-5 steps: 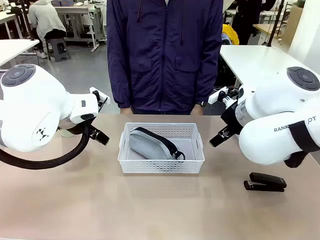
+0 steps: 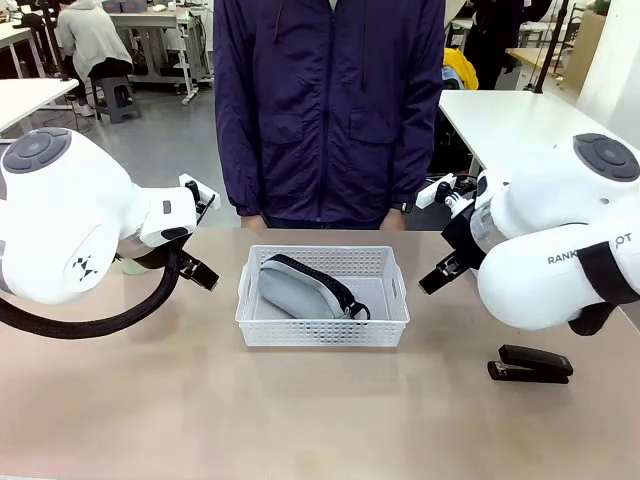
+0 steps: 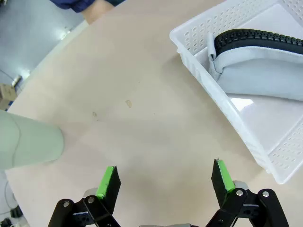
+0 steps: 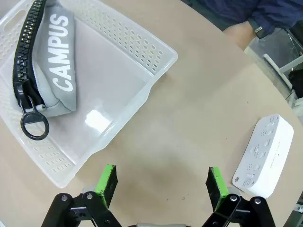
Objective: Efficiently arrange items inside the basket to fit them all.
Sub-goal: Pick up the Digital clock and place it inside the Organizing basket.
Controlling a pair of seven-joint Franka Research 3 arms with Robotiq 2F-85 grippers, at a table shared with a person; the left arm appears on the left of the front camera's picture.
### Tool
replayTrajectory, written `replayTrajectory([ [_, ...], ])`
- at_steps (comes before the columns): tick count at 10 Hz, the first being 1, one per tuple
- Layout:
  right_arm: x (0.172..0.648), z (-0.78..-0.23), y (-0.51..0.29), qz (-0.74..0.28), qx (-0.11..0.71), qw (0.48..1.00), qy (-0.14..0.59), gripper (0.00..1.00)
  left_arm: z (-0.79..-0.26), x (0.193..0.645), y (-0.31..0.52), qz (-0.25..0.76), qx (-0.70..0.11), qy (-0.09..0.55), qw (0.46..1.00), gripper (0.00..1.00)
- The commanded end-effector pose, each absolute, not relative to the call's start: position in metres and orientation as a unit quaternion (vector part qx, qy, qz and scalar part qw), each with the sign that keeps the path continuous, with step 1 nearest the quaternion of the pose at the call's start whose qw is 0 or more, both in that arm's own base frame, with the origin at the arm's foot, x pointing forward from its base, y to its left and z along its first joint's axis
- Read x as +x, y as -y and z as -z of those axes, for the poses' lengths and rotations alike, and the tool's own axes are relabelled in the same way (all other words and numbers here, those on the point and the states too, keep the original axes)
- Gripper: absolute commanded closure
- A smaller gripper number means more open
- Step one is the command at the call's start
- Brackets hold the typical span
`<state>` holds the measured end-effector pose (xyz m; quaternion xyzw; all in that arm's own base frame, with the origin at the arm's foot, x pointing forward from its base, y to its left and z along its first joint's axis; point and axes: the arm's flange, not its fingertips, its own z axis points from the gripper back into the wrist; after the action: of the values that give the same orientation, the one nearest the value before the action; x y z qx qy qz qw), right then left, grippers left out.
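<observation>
Grey zip pouch lies in the white basket, seemingly touching one wall

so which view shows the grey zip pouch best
right wrist view: the pouch shows nearly whole in the basket, print, zipper and ring all clear. the front view shows it small, from the side; the left wrist view shows one end, cut off by the frame.

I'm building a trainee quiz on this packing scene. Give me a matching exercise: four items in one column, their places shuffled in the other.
1 grey pouch
2 black stapler
3 white box
4 green cup

A left edge of left wrist view
B inside the basket
C lower right of front view
D right edge of right wrist view

Pairs: 1-B, 2-C, 3-D, 4-A
</observation>
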<state>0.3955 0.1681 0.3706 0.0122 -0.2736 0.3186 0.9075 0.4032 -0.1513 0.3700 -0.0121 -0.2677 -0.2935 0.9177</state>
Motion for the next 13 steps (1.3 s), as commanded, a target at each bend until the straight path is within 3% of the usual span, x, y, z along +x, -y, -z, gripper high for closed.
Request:
replayTrajectory([
  [1,0.3955,-0.3707,-0.168,-0.318,0.013,0.908,0.274,0.0,-0.3701,0.4032,0.1514,0.294,-0.012,0.268,0.918,0.0],
  [12,0.3955,-0.3707,-0.168,-0.318,0.013,0.908,0.274,0.0,-0.37,0.4032,0.1513,0.293,-0.012,0.268,0.918,0.0],
  [13,0.3955,-0.3706,-0.1681,-0.319,0.012,0.907,0.274,0.0,-0.3704,0.3986,0.1471,0.314,-0.029,0.29,0.904,0.0],
])
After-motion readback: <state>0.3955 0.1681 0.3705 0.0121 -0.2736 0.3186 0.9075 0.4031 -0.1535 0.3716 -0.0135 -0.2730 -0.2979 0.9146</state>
